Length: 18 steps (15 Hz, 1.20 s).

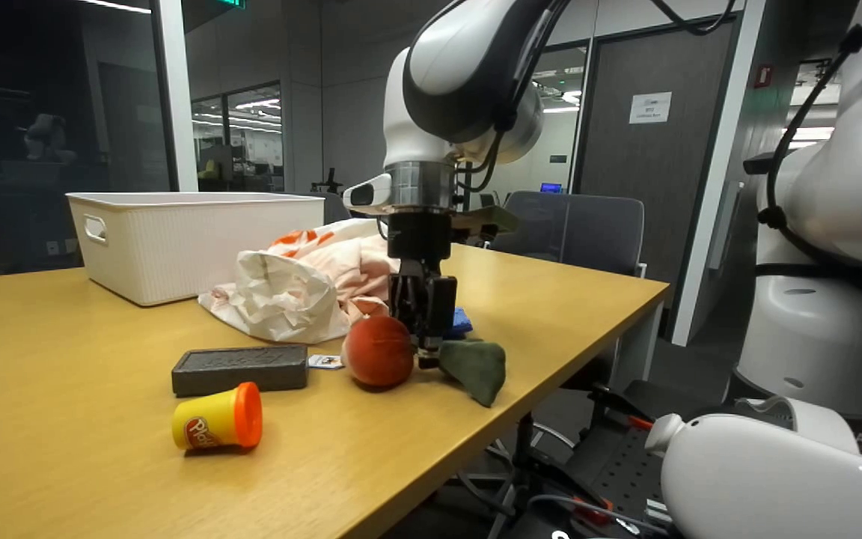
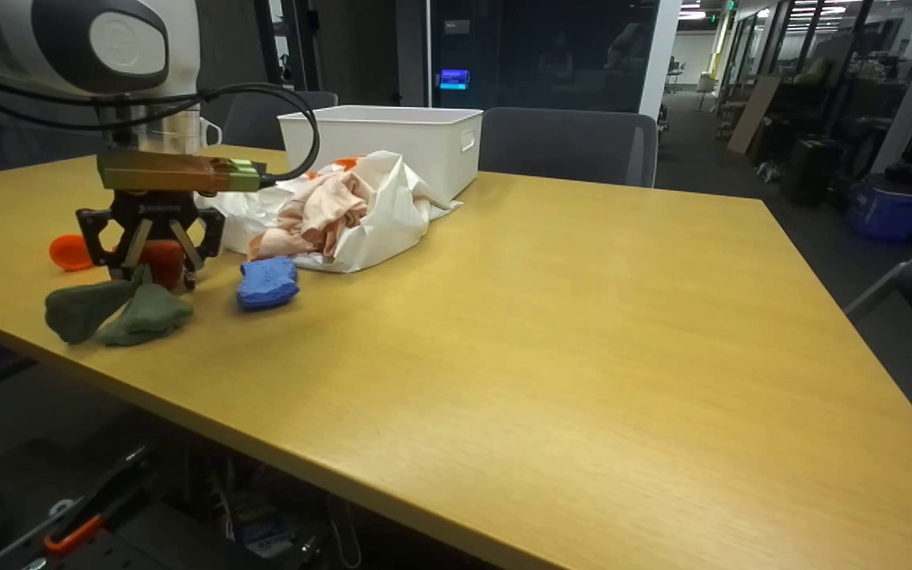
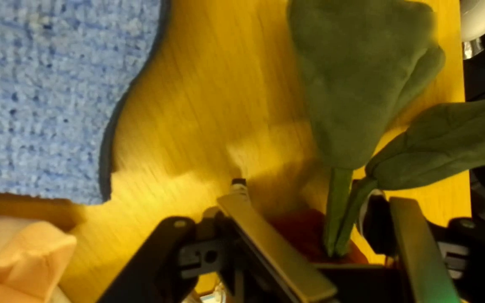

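A round red stuffed vegetable with green cloth leaves lies on the table. Its red body shows in both exterior views [image 1: 378,352] [image 2: 161,261] and its leaves [image 3: 360,75] spread out in the wrist view. My gripper [image 3: 307,197] is down at the table, fingers apart, one on each side of the leaf stems and red body. The stems sit nearer the right-hand finger in the wrist view; whether they touch it I cannot tell. The gripper also shows in both exterior views [image 1: 429,352] [image 2: 155,277]. A folded blue cloth [image 2: 267,283] lies beside it.
A crumpled white bag [image 2: 400,214] with pinkish cloth lies before a white bin [image 1: 199,251]. A yellow can [image 1: 206,421] with an orange lid lies on its side near a dark grey block [image 1: 240,370] and a small card [image 1: 325,361]. The table edge is near the leaves.
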Each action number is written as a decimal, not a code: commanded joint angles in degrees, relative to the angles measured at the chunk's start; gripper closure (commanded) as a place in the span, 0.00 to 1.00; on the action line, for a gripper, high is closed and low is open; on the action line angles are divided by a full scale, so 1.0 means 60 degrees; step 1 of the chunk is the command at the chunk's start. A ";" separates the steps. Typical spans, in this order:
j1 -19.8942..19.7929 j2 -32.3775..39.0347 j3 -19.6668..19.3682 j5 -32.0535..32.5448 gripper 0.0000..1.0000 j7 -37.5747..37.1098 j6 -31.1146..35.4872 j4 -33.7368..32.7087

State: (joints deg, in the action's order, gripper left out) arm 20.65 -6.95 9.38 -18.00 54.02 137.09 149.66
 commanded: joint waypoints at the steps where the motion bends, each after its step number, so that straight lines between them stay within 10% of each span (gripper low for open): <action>1: -0.0170 0.0140 0.0103 -0.0170 0.65 0.0216 -0.0427 -0.0242; 5: -0.0278 0.0086 0.0145 0.0091 0.95 -0.0060 -0.0562 -0.0294; 18: -0.0592 -0.1336 0.0507 0.3552 0.95 -0.3419 0.0495 -0.1046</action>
State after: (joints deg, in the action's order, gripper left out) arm 18.89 -13.24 11.32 -2.07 39.35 137.29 144.00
